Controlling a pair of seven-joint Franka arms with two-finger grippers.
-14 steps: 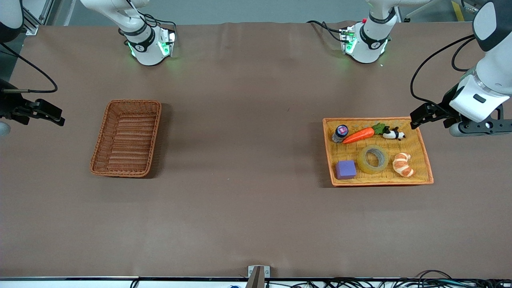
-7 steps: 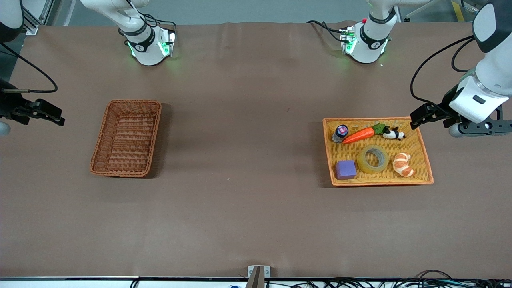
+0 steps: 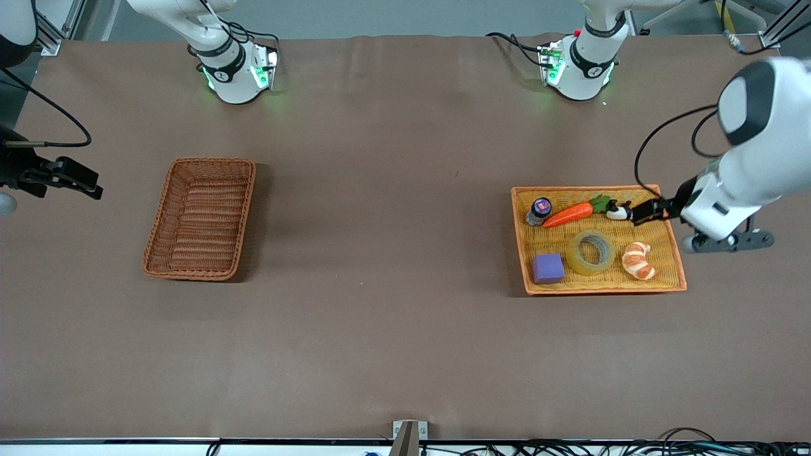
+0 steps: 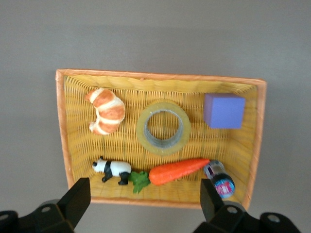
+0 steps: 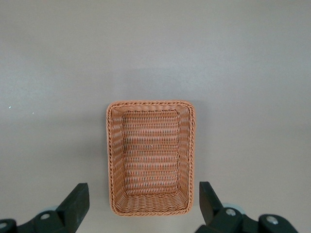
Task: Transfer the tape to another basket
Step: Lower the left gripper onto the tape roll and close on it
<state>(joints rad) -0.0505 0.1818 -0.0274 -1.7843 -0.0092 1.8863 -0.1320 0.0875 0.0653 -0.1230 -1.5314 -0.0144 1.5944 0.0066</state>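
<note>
The tape (image 3: 576, 259), a translucent yellowish ring, lies flat in the orange-yellow woven tray (image 3: 662, 244), between a purple cube (image 3: 547, 268) and a croissant (image 3: 637, 260). My left gripper (image 3: 641, 213) is open and empty over the tray's edge by the toy panda (image 3: 618, 213). In the left wrist view the tape (image 4: 164, 148) lies in the middle of the tray (image 4: 77, 126), past my open left gripper (image 4: 145, 199). The dark reddish-brown basket (image 3: 190, 274) sits empty toward the right arm's end. My right gripper (image 3: 70, 178) waits open, and the right wrist view shows the basket (image 5: 114, 155) below it.
The tray also holds a carrot (image 3: 568, 214) and a small bottle (image 3: 539, 210) along its edge farther from the front camera. The two arm bases (image 3: 236, 69) (image 3: 580, 66) stand at the table's back edge. Bare brown table lies between basket and tray.
My left arm has swung down and inward, so its gripper moved from beside the tray's corner to over the tray by the panda. The right arm has not moved.
</note>
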